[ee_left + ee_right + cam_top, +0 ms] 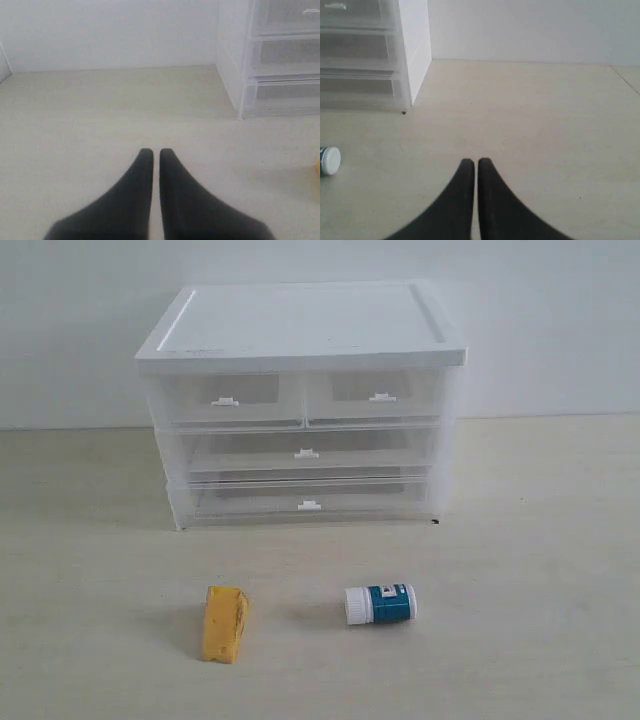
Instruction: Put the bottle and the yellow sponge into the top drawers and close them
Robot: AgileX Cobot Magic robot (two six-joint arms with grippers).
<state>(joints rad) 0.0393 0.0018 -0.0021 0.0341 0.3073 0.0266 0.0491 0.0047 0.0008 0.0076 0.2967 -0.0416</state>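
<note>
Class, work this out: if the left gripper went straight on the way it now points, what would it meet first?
Nothing close: the shut left gripper faces bare table, then probably the white wall. The drawer cabinet stands aside of that line; depth is unclear.

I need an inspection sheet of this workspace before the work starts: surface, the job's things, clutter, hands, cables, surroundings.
Surface: pale table, no stains seen.
Job's things: bottle lies on its side, cap toward the yellow sponge, apart from it; both lie in front of the cabinet; top drawers both shut.
Clutter: nothing seen.
Hands: left hand shut, holding nothing; right hand shut, holding nothing.
Cables: nothing seen.
Surroundings: plain white wall behind the cabinet.
</note>
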